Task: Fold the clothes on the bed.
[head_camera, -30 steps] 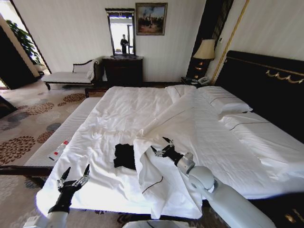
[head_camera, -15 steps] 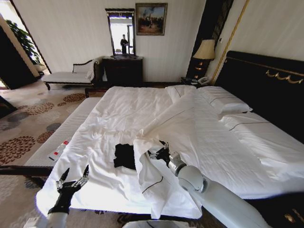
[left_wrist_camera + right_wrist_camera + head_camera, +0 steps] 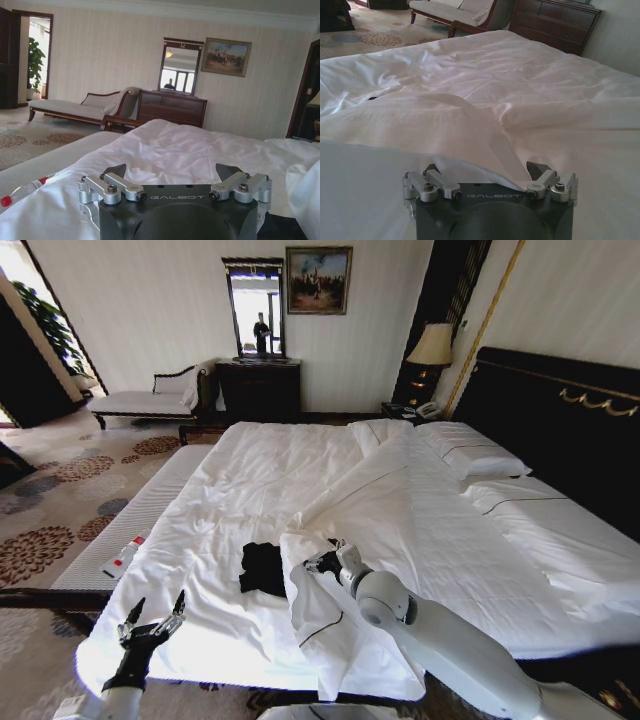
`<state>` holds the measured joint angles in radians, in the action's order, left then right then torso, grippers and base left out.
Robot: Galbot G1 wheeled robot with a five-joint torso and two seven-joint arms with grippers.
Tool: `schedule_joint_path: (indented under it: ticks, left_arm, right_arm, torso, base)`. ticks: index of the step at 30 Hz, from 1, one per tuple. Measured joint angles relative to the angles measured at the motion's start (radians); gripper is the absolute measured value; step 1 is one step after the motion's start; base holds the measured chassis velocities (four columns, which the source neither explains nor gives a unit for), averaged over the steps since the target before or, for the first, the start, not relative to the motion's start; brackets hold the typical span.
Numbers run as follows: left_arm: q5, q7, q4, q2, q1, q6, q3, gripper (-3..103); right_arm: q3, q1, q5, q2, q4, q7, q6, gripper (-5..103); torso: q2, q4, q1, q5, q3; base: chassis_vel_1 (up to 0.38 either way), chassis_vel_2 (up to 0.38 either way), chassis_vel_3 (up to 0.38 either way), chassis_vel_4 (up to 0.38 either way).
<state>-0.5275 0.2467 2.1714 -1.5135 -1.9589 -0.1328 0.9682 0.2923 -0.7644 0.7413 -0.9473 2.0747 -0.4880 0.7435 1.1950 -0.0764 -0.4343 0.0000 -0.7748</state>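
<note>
— What has moved since a second ago?

— Our right gripper point(image 3: 322, 558) has moved left and down and now sits at the turned-back flap of the white duvet point(image 3: 330, 615), near the bed's foot edge. Our left gripper point(image 3: 152, 621) has hardly shifted; it hangs over the foot corner on our left side.

— How do the fingers stand?

— On the left gripper they are spread wide with nothing between them; the left wrist view shows both tips apart over bare bedding. On the right, the wrist view shows the two fingers point(image 3: 538, 172) parted, with a fold of duvet cloth draped down between them. We cannot tell whether they press on it.

— And the clothes?

— The black T-shirt point(image 3: 262, 568) lies crumpled on the bedding near the foot edge, just beside the duvet flap and on the left of our right gripper. Neither gripper touches it.

— Anything else on the bed?

— A small bottle with a red cap point(image 3: 124, 557) lies on the pale bench along the bed's left side.
</note>
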Motion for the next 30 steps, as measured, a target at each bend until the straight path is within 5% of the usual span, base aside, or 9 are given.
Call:
schedule_joint_path:
  ticks: [12, 13, 15, 20, 24, 30]
  left_arm:
    - [-0.006, -0.004, -0.013, 0.004, 0.008, 0.000, 0.002, 100]
    - [-0.006, -0.004, -0.013, 0.004, 0.009, 0.000, 0.002, 100]
    - [-0.006, -0.004, -0.013, 0.004, 0.009, 0.001, 0.002, 100]
    - [-0.007, -0.005, -0.015, 0.006, 0.009, 0.001, 0.002, 100]
    - [-0.007, -0.005, -0.015, 0.006, 0.010, 0.001, 0.000, 100]
    - [-0.011, -0.006, -0.013, 0.006, 0.010, 0.001, 0.000, 100]
  right_arm:
    - [0.000, 0.005, -0.010, -0.024, -0.045, 0.022, -0.063, 50]
    - [-0.003, -0.003, -0.021, -0.025, -0.049, 0.033, -0.080, 39]
    - [-0.005, -0.010, -0.031, -0.025, -0.053, 0.046, -0.096, 39]
    - [-0.029, -0.049, -0.055, -0.025, -0.061, 0.096, -0.167, 18]
    - [-0.112, -0.116, -0.064, -0.022, -0.049, 0.185, -0.282, 3]
    - [-0.297, -0.234, -0.036, -0.005, 0.020, 0.290, -0.372, 1]
  torso:
    - [0.000, 0.0000, 0.000, 0.0000, 0.000]
    - [0.000, 0.0000, 0.000, 0.0000, 0.000]
    - [0.000, 0.0000, 0.000, 0.0000, 0.000]
    - [0.000, 0.0000, 0.000, 0.0000, 0.000]
    - [0.000, 0.0001, 0.000, 0.0001, 0.000]
    - [0.000, -0.0001, 0.000, 0.0001, 0.000]
  base:
    - [0.000, 0.000, 0.000, 0.000]
    - [0.000, 0.000, 0.000, 0.000]
    - [0.000, 0.000, 0.000, 0.000]
    - [0.000, 0.000, 0.000, 0.000]
    - [0.000, 0.000, 0.000, 0.000]
    - [0.000, 0.000, 0.000, 0.000]
